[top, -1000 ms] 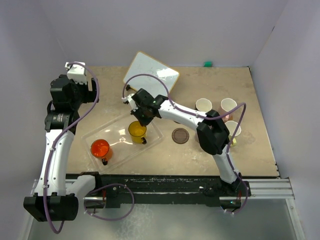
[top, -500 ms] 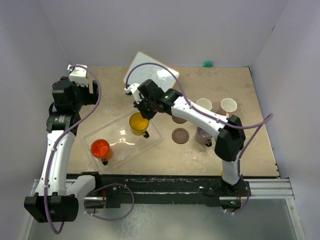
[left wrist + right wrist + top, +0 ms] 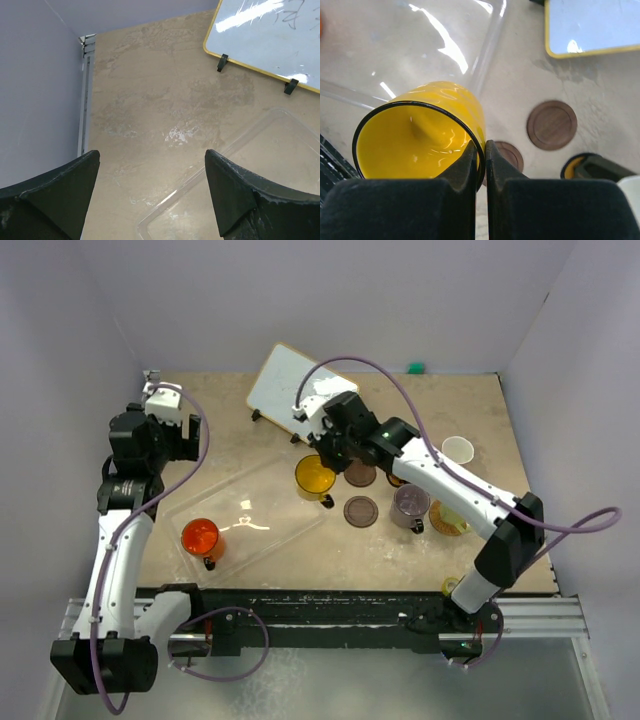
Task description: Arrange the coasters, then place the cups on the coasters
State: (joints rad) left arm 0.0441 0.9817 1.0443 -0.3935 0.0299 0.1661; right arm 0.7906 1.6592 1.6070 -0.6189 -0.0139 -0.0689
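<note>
Rim of yellow cup (image 3: 420, 135) tight in right gripper (image 3: 480, 146) at tray (image 3: 485, 65) edge; left gripper (image 3: 152, 167) wide over table (image 3: 150, 100)

The tray (image 3: 265, 525) lies on the table (image 3: 220, 440), left of centre, and one cup (image 3: 201, 538) stands in its near left end. My right gripper (image 3: 480, 150) holds a second cup (image 3: 420, 135) by the rim at the tray's right end. Just right of it lies the near coaster (image 3: 361, 511), with the far coaster (image 3: 360, 476) behind. A third cup (image 3: 410, 502) stands right of the near coaster, and a fourth cup (image 3: 458, 449) farther right and back. The whiteboard (image 3: 295, 385) sits behind the tray.
</note>
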